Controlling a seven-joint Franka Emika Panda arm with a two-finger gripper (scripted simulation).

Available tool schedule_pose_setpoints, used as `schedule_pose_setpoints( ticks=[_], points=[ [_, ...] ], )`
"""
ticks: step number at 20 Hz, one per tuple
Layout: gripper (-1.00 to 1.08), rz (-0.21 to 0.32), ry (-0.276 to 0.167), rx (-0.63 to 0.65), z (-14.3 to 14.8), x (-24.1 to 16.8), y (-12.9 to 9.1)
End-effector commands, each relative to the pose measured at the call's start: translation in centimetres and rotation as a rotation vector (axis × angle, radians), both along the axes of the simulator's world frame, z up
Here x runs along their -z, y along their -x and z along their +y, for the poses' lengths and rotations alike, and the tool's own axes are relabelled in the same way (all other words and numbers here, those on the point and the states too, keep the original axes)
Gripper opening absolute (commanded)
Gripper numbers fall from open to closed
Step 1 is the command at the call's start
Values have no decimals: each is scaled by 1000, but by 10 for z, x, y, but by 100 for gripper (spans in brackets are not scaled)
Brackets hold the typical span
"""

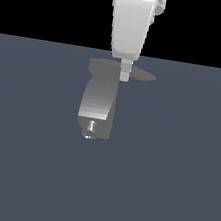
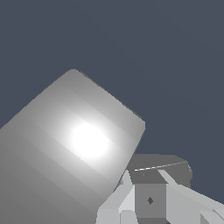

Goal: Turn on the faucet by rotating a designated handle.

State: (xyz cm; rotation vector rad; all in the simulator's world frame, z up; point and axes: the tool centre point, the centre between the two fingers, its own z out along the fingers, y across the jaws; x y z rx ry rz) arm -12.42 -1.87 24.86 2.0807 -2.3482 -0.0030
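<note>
Currently the gripper (image 1: pixel 124 76) sits right at the top of the faucet (image 1: pixel 98 103), fingertip down on the handle (image 1: pixel 141 76), which fans out flat from the faucet's top toward the exterior view's right. Only one slim finger (image 1: pixel 125 70) shows in the exterior view; the wrist view is mostly glare off the faucet body (image 2: pixel 74 148), with finger parts (image 2: pixel 131 197) low near the dark lever (image 2: pixel 162 168). Can't tell the finger spread from either view.

Faucet stands on the grey floor (image 1: pixel 170 193), nozzle (image 1: pixel 90 128) at its lower end, pointing toward the camera.

Handling guess: rigid metal lever, thin, smooth, pivoting at the faucet top. No need to pinch; pushing sideways on its edge should do. Contact farther from the faucet axis, toward the tapered tip, gives more leverage, but a finger could slip off the thin edge there.
</note>
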Motion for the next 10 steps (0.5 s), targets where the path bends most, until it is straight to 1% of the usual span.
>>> schedule_pose_setpoints(
  ticks=[1, 10],
  points=[
    [-100, -5, -1, 6, -12, 0, -9],
    [-100, -5, -1, 13, -48, 0, -31]
  ],
)
